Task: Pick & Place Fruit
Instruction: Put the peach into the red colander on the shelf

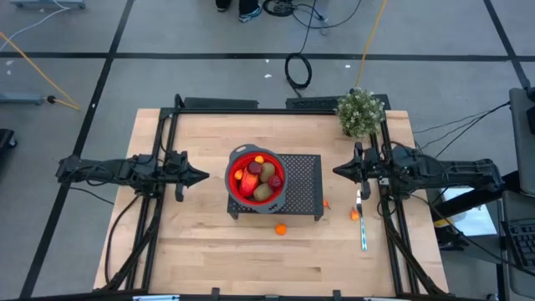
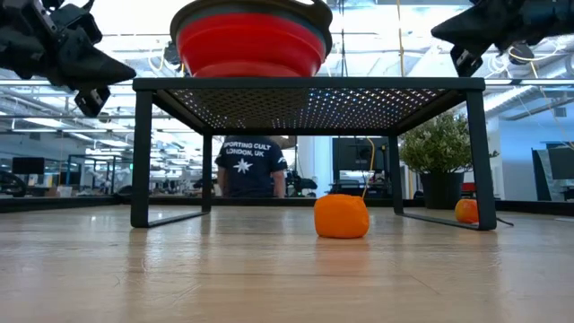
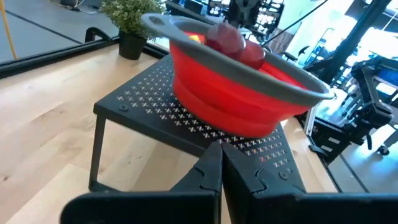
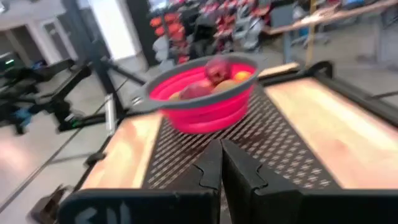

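We judge that our closed, empty right gripper (image 1: pixel 336 171) and left gripper (image 1: pixel 206 176), flanking the red collapsible bowl (image 1: pixel 234 186) of toy fruit (image 1: pixel 261 177), could strike the black perforated metal stand (image 1: pixel 303 188) (small orange balls (image 1: pixel 280 228) lie below it).

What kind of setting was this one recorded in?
Probably a robotics lab or open workspace: a wooden table in a metal frame, cables on grey floor tiles, and desks with monitors behind.
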You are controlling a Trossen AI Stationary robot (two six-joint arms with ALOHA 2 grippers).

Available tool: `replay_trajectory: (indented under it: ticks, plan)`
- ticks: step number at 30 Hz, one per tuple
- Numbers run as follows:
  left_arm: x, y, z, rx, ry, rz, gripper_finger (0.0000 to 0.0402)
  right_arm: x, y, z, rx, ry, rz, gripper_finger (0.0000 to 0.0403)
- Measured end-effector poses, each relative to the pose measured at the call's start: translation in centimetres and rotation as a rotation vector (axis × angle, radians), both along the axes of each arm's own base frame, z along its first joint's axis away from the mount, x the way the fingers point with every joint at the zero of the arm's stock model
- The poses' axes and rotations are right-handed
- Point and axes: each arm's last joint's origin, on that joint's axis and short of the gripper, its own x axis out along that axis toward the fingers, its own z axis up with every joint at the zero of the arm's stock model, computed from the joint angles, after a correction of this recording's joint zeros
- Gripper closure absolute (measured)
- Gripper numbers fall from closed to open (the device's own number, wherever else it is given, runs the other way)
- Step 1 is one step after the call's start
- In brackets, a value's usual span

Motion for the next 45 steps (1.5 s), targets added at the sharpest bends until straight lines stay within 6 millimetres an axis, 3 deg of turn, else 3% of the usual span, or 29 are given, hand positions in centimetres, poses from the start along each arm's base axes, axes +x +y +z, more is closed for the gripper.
replay_trajectory:
  ticks: [11,20,31,45]
  plan:
    - [-0.5,0.1,-1.5,-0.007,-0.026,0.01,0.0398,0.4,0.6,3.0,0.007,0.237,0.053,0.0403]
    - [-0.6,0.1,-1.6,-0.001,-0.037,0.011,0.0399,1.4,1.5,4.0,0.032,0.438,0.105,0.0403]
    - [-0.6,0.1,-1.6,0.002,-0.036,0.027,0.0397,1.4,3.5,4.0,0.023,0.694,0.211,0.0403]
    - [-0.6,0.1,-1.6,0.045,-0.031,0.021,0.0391,1.6,6.0,2.2,-0.042,0.907,0.432,0.0403]
